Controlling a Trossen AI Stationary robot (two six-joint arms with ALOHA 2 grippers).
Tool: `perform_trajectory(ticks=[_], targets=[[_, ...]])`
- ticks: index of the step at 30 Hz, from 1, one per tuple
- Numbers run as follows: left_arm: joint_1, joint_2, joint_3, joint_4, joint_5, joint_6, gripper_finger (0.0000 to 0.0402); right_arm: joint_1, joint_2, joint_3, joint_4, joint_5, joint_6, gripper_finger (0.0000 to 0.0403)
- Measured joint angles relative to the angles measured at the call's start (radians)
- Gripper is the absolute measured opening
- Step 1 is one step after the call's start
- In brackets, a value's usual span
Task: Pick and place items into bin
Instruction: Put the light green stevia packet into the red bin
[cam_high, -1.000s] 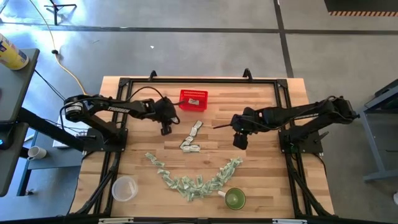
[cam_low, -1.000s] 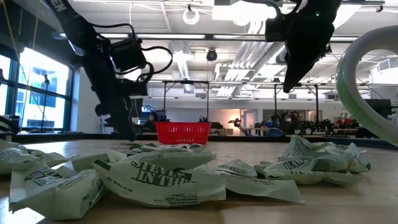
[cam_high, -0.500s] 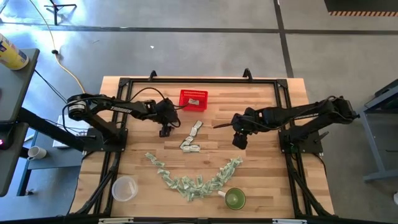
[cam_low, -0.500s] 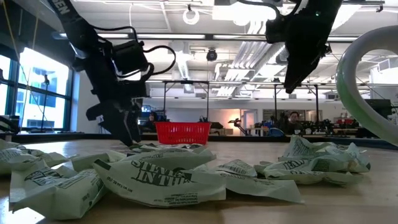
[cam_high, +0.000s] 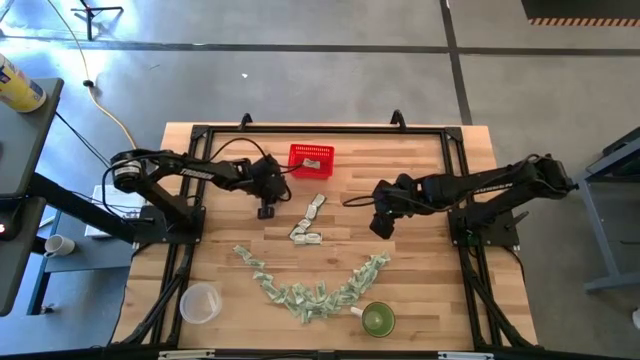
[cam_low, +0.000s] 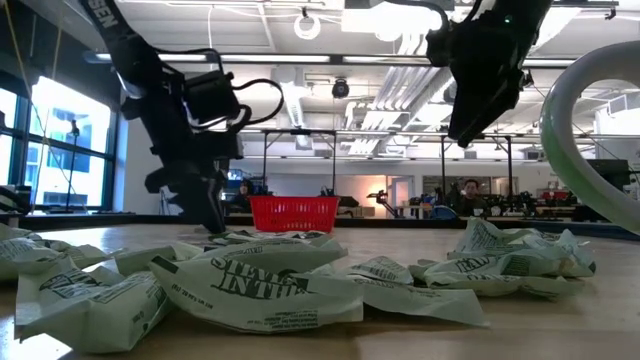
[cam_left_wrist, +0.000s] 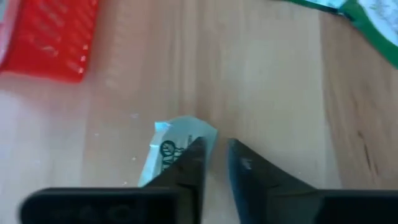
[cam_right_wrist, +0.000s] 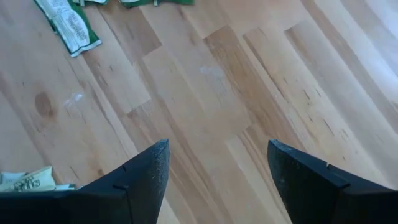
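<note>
Many crumpled green-and-white items lie in an arc (cam_high: 310, 290) near the table's near edge. A short row of them (cam_high: 308, 222) lies at mid-table. The red basket (cam_high: 311, 160) stands toward the far edge with a pale piece inside. My left gripper (cam_high: 265, 210) is low at the table, left of the short row and nearer than the basket. It is nearly shut (cam_left_wrist: 216, 149) at one item (cam_left_wrist: 177, 149). My right gripper (cam_high: 383, 226) hangs open (cam_right_wrist: 217, 174) over bare wood, right of the row. My left gripper comes at the item slanting down from the left. Its fingertips meet at the piece's near edge with only a narrow gap between them. The rest of the piece sticks out past one finger's outer side. Whether it lies on the table, I cannot tell.
A clear plastic cup (cam_high: 200, 302) stands at the near left and a green cup (cam_high: 378, 320) at the near right end of the arc. The green cup looms large in the low view (cam_low: 600, 130). A black frame (cam_high: 320, 130) runs around the tabletop. Bare wood lies between row and right gripper.
The left gripper has stayed low beside the short row and tipped over a little. The right gripper has tilted. No item has visibly moved.
</note>
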Motion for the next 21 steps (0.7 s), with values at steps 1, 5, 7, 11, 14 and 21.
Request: perform_trajectory(ticks=[1, 5, 7, 11, 14, 21], targets=[[-0.007, -0.013, 0.008, -0.018, -0.005, -0.020, 0.0070, 0.002, 0.000, 0.000, 0.000, 0.004, 0.000, 0.0260], [-0.061, -0.064, 0.066, -0.120, -0.064, -0.068, 0.0036, 0.007, 0.000, 0.000, 0.000, 0.007, 0.000, 0.0261], [-0.084, -0.082, 0.090, -0.106, -0.103, -0.038, 0.0039, 0.007, 0.000, 0.000, 0.000, 0.009, -0.002, 0.0260], [-0.087, -0.075, 0.083, -0.140, -0.114, 0.009, 0.0099, 0.005, 0.000, 0.000, 0.000, 0.017, -0.033, 0.0260], [-0.088, -0.067, 0.088, -0.148, -0.135, 0.008, 0.0165, -0.003, 0.000, 0.000, -0.001, 0.014, -0.046, 0.0261], [-0.055, -0.050, 0.088, -0.149, -0.122, 0.043, 0.0263, -0.034, 0.000, 0.000, 0.000, -0.018, -0.062, 0.0260]])
